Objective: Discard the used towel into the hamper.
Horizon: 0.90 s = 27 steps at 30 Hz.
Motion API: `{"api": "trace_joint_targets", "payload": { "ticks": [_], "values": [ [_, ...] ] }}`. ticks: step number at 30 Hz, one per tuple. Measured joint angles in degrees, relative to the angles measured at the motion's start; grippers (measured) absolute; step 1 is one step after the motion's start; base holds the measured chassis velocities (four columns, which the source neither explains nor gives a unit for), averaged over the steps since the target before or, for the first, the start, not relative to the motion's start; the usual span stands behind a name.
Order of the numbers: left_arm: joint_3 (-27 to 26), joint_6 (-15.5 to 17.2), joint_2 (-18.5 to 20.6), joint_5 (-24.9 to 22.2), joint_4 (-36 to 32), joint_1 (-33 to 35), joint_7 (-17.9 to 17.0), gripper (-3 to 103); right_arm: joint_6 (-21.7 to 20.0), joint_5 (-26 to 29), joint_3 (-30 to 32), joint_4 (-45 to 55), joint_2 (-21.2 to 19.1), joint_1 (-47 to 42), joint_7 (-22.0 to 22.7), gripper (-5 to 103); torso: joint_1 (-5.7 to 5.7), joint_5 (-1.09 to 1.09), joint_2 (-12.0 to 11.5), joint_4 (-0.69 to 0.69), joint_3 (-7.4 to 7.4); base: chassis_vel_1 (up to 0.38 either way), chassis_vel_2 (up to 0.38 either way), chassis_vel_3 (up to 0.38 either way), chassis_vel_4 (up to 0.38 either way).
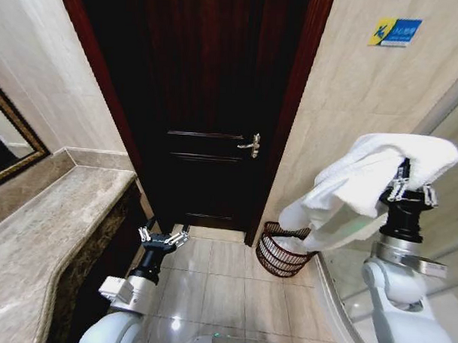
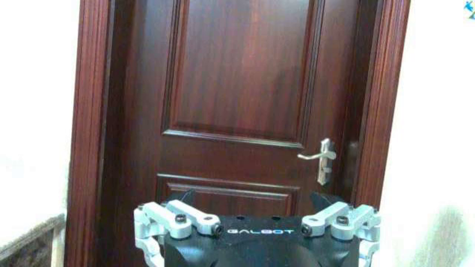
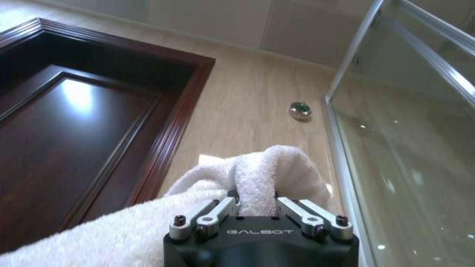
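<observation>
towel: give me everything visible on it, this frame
The towel is white terry cloth, bunched and folded, held up in the air by the right gripper, whose fingers pinch a raised fold. It drapes down over the gripper toward the robot's left; its lower end hangs in front of the hamper rim in the head view. Contact with the hamper cannot be told.

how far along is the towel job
Done: the towel is picked up, pinched in the right gripper and held high beside the glass panel. In hand: carrying it; it hangs above and nearer the camera than the hamper by the door. Left: dropping it in. The left gripper is low and open.
</observation>
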Motion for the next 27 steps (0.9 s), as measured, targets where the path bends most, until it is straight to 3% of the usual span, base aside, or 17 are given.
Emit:
{"api": "trace_joint_targets", "payload": {
  "ticks": [18, 27],
  "values": [
    [0.0, 0.0, 0.0, 0.0, 0.0, -0.01, 0.0, 100, 1.69, 0.64, 1.12, 2.9, 1.08, -2.23, 0.16, 13, 0.1, 0.0, -0.04, 0.03, 0.03, -0.128, 0.13, 0.121, -0.116],
    [0.0, 0.0, 0.0, 0.0, 0.0, 0.0, 0.0, 100, 1.85, 1.26, 1.51, 1.23, 1.52, -2.85, -1.76, 13, -0.04, -0.02, 0.01, 0.0, -0.01, -0.009, 0.018, -0.019, -0.028]
  ]
}}
